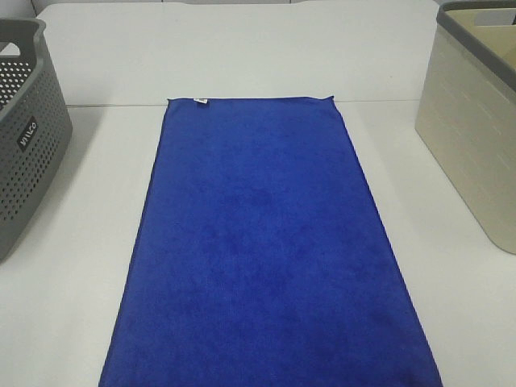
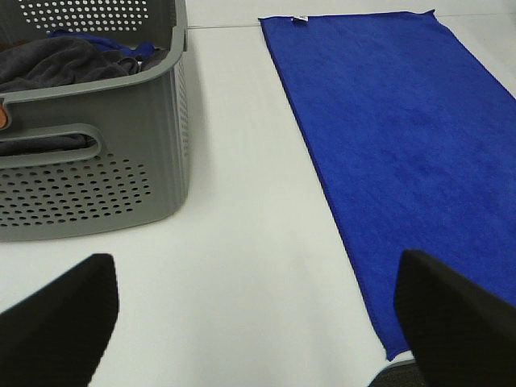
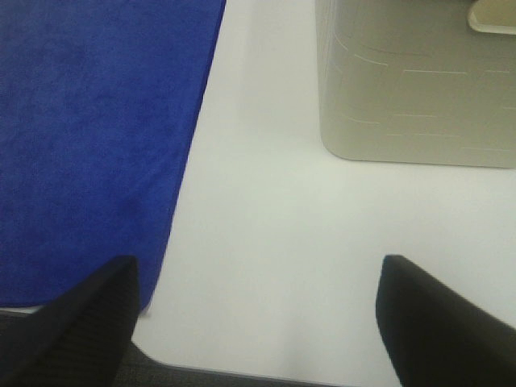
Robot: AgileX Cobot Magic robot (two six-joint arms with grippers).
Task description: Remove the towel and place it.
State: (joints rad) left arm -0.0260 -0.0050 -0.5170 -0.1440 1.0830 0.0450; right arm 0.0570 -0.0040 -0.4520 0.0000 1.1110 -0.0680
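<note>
From the high view, the towel (image 1: 266, 250) lies flat, royal-blue and plush, lengthwise on the table (image 1: 72, 266) between a grey basket (image 1: 24, 137) and a beige basket (image 1: 476, 129); it looks light and limp, best pinched at a near corner. In the left wrist view the left gripper (image 2: 250, 322) stands spread wide beside its edge. In the right wrist view the right gripper (image 3: 258, 322) gapes likewise, empty.

The high camera looks down the table (image 1: 72, 266) along the towel (image 1: 266, 258), a basket at either side. The left wrist camera sits low and near, facing the grey basket (image 2: 97, 169) and the towel's edge. The right wrist camera, somewhat blurred, seems closer still, facing the beige basket (image 3: 411, 89). All three views share the towel.
</note>
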